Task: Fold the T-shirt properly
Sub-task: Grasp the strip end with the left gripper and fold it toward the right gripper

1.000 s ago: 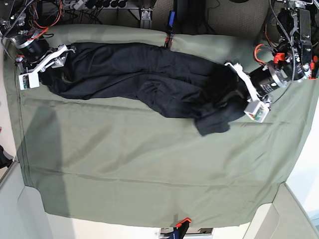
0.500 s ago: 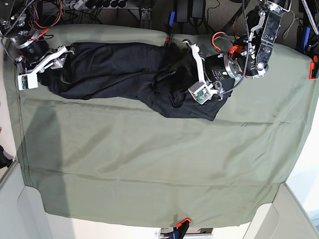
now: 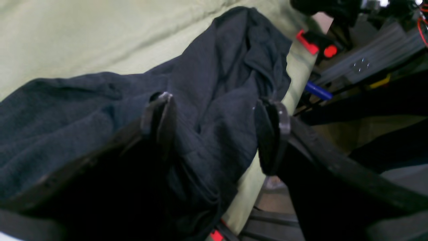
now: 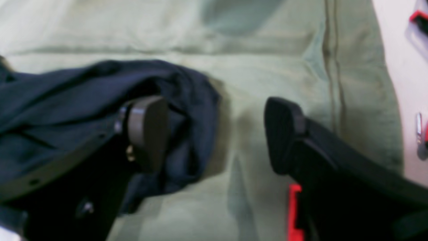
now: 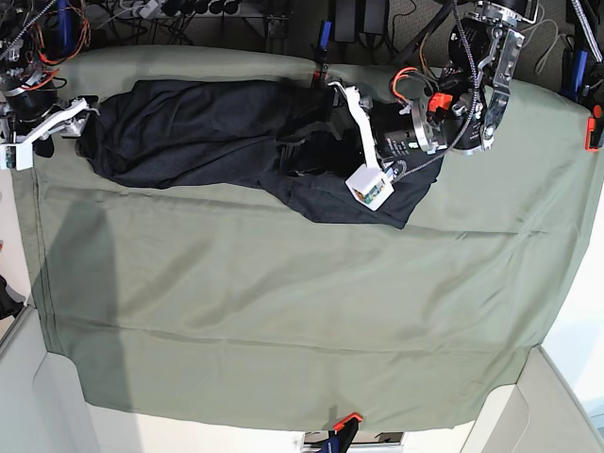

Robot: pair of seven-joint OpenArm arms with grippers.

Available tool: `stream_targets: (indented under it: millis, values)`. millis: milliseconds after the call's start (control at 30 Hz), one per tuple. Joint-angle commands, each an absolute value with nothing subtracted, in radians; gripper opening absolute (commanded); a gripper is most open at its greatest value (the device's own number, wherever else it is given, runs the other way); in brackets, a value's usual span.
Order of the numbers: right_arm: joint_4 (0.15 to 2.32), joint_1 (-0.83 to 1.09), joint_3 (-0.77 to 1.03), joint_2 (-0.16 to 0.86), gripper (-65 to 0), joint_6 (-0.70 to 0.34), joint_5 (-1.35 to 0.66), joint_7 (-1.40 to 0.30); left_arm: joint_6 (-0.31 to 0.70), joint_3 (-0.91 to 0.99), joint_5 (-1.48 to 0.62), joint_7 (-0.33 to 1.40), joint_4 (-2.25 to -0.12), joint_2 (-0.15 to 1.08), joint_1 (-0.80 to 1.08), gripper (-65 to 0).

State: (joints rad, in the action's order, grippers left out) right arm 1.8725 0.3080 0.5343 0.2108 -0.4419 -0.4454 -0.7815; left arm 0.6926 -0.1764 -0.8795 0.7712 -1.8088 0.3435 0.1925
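T-shirt [image 5: 217,132] bunched in a long dark heap along the far edge of the green sheet [image 5: 283,311] | left gripper [image 3: 214,134] jaws spread wide right over the shirt's folded end, gripping nothing | right gripper [image 4: 214,134] also wide open, just off the shirt's other end, one finger over fabric, other over sheet

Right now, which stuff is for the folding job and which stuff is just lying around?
For the job:
- dark charcoal long-sleeved knit T-shirt
- left gripper, open above the shirt
- right gripper, open beside the shirt's end

Just lying about:
- sage-green sheet under the shirt
- red clamp at the sheet's edge
- blue pen-like thing off the sheet
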Motion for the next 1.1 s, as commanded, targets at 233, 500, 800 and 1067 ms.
stream_targets:
  millis: [233,500,800,1067]
  values:
    - [1.723,0.250,0.516,0.286,-20.2,-0.506,-0.563,-0.818,0.698,-0.173,-0.899,0.757,-1.827,0.347,0.183,-25.9]
    - [1.697,0.250,0.389,0.281,-20.3,-0.506,-0.589,-0.835,0.698,-0.169,-0.893,0.756,-1.827,0.347,0.183,-25.9]
    - [1.697,0.250,0.316,0.207,-20.3,-0.505,-0.590,-0.834,0.698,-0.169,-0.887,0.756,-1.827,0.347,0.183,-25.9]
    - [1.698,0.250,0.316,0.162,-20.4,-0.522,-0.614,-0.834,0.698,-0.150,-0.894,0.756,-1.827,0.347,0.183,-25.9]
